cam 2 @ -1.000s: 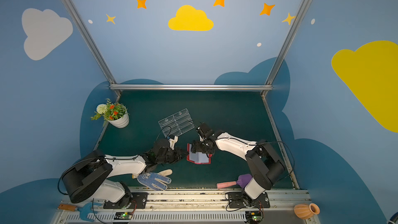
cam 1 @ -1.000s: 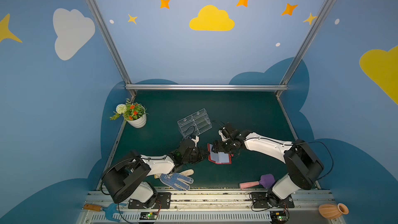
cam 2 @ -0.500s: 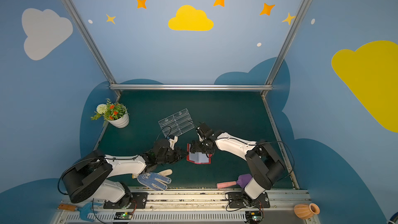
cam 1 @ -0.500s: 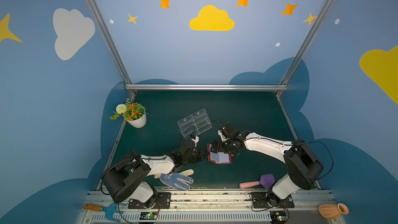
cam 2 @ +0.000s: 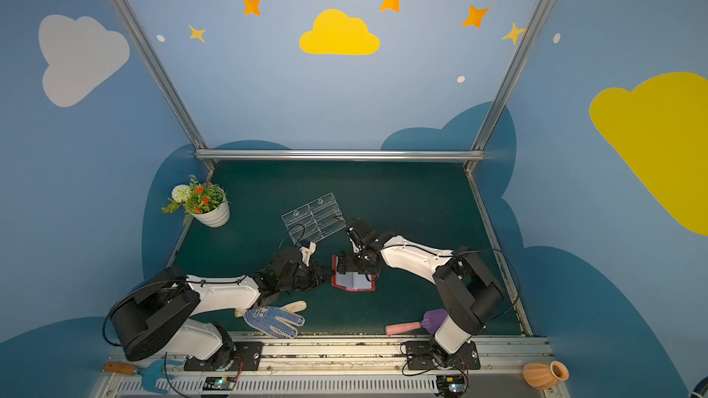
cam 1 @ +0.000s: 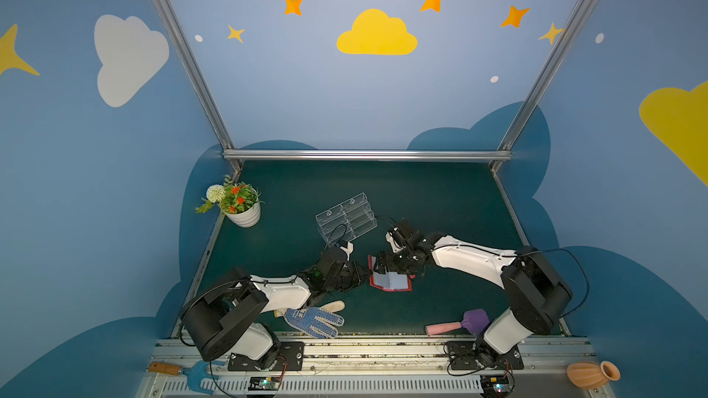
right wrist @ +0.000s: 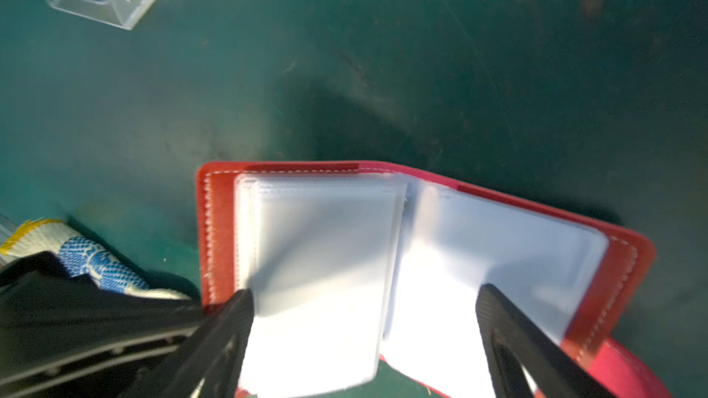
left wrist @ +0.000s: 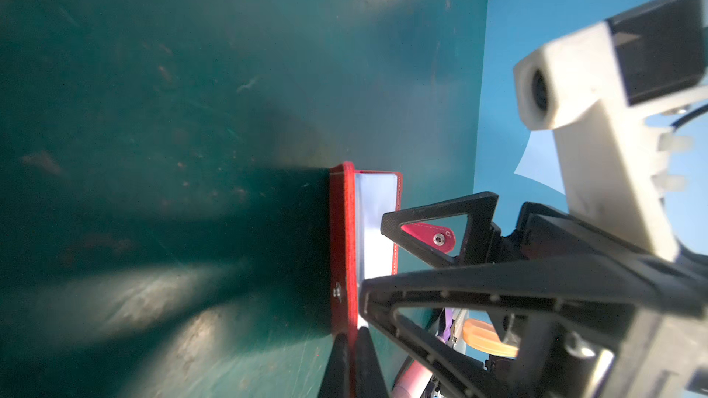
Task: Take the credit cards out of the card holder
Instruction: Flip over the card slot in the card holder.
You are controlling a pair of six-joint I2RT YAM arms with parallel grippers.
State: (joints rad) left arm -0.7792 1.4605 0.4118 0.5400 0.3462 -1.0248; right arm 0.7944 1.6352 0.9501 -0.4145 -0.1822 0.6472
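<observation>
from a second back to now i see hardly any change. both white-and-black arms keep their low reach over the dark green matte table mat [cam 1: 421, 193]. the small red leather-like card holder [cam 1: 390, 284] lies where it lay, open like a book at mid-table between them.

the left gripper [left wrist: 350, 342] is pinched tight on the edge of one red cover flap. the right gripper [right wrist: 364, 300] stands spread wide over the pale grey-blue plastic sleeves [right wrist: 325, 254]. one of its fingertips [right wrist: 239, 312] touches the edge of the sleeve stack, and the other is over the facing page. whether credit cards sit inside i cannot tell, as that close view is blurred.

a clear acrylic tiered stand [cam 1: 346, 218] sits just behind the grippers, apart from the holder. a white ribbed pot of green leaves with orange and white blooms [cam 1: 239, 208] is at the back left edge of the mat. a cream knit glove with blue dots [cam 1: 314, 319] lies at the front beside the left arm. a pink-handled purple scoop [cam 1: 459, 325] lies near the right arm's base. off the mat by the front rail are a terracotta vase on its side [cam 1: 592, 375] and a blue hand fork with a wooden handle [cam 1: 191, 371].

the cover has white stitching. its red strap with a metal snap [left wrist: 431, 236] shows through the right finger's open frame.
</observation>
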